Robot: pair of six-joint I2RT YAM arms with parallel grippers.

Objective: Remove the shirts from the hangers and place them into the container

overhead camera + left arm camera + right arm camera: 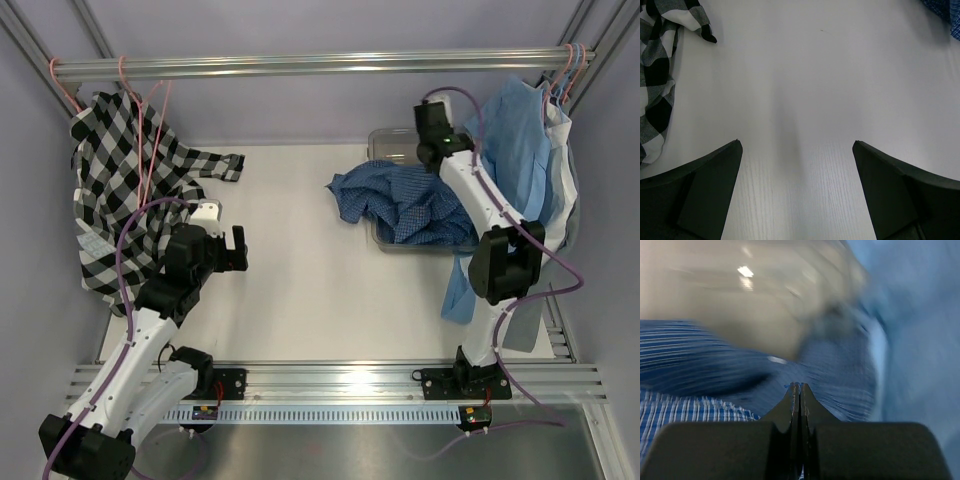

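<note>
Jaws on left arm spread wide above worktop (800, 75), near black-and-white shirt (110, 200) draped on pink hanger (150, 135), jaws on right arm pressed shut, gripping dark blue shirt (400, 205) heaped half inside bin (385, 140).

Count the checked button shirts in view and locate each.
2. The bold black-and-white checked shirt hangs at the left end of the metal rail. The dark blue fine-checked shirt lies bunched in the clear plastic bin, spilling over its left wall. The plain garments at right may hide others.
</note>
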